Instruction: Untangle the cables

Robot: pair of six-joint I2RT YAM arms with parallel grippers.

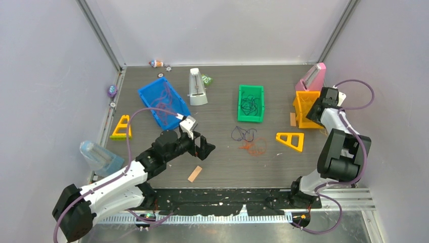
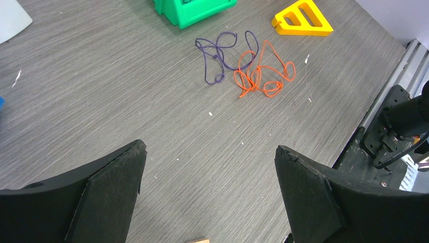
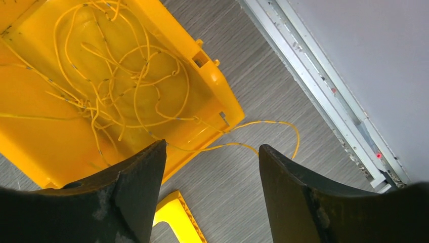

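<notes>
Left gripper hung with its jaws wide apart and empty above the table, short of the purple cable and orange cable, which lay in loose loops, overlapping, near the yellow triangle. Right gripper also stood parted, holding nothing, over the yellow bin, where yellow cables lay tangled, one strand trailing over the rim onto the table.

Purple cable, orange cable

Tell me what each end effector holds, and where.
Nothing: left end effector open over the table; right end effector open over cables in a yellow bin.
</notes>
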